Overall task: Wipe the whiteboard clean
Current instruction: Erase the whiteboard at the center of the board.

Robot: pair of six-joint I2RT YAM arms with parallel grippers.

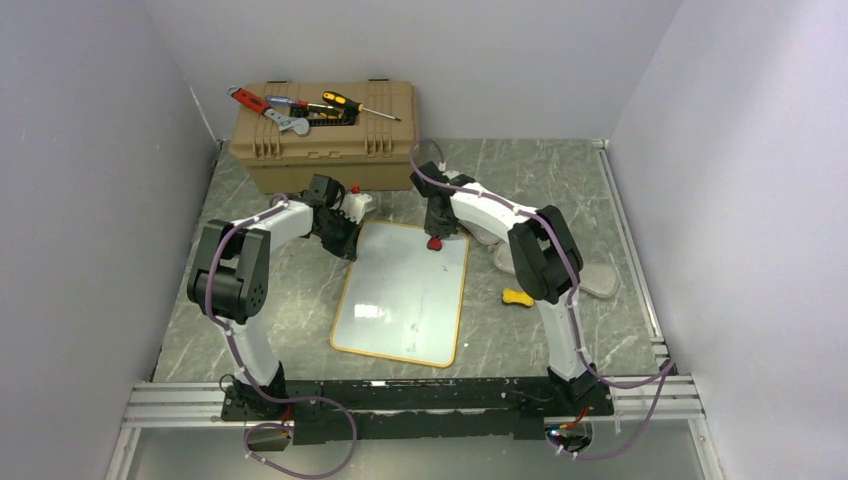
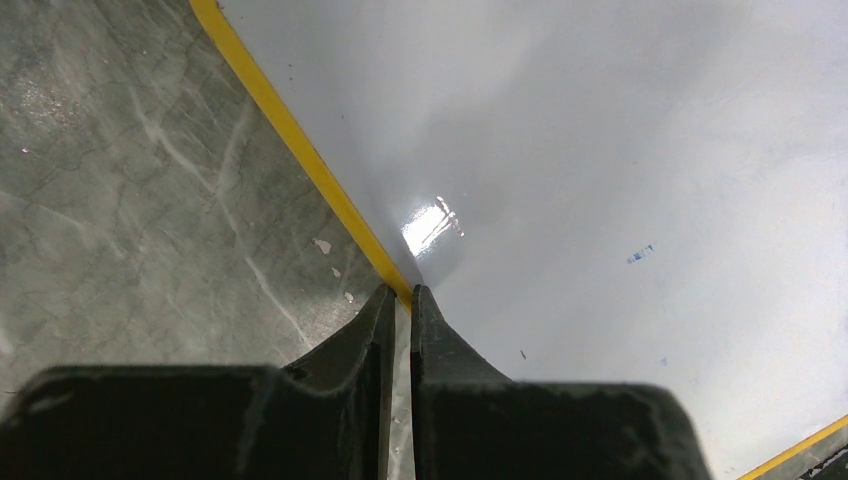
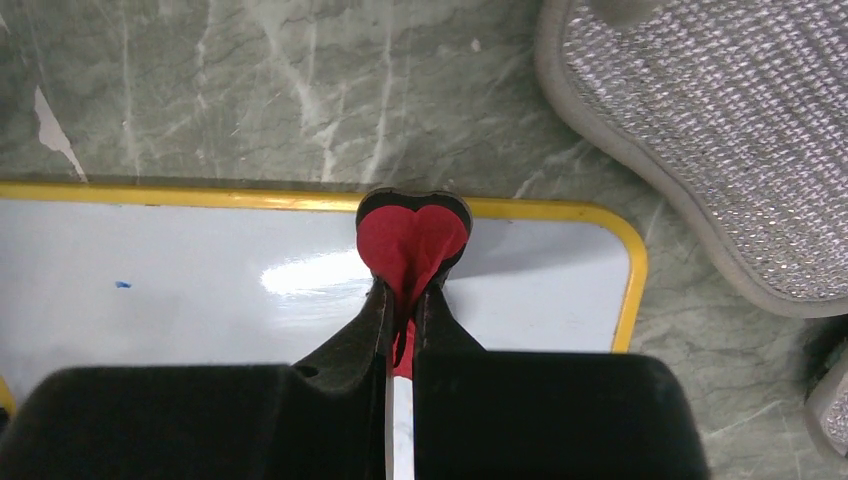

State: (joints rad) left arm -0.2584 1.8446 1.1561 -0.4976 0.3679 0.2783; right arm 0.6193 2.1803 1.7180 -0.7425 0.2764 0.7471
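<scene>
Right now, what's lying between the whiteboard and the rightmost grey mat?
A small yellow object lies between the whiteboard and the rightmost grey mat; the top view shows it.

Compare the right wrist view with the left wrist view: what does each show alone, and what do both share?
Right wrist only: the right gripper shut on a red heart-shaped eraser, and a grey mesh pad. Left wrist only: the left gripper, jaws nearly together, tips at the yellow frame. Both: the whiteboard, its yellow frame, a small blue mark, the green marbled table.
</scene>
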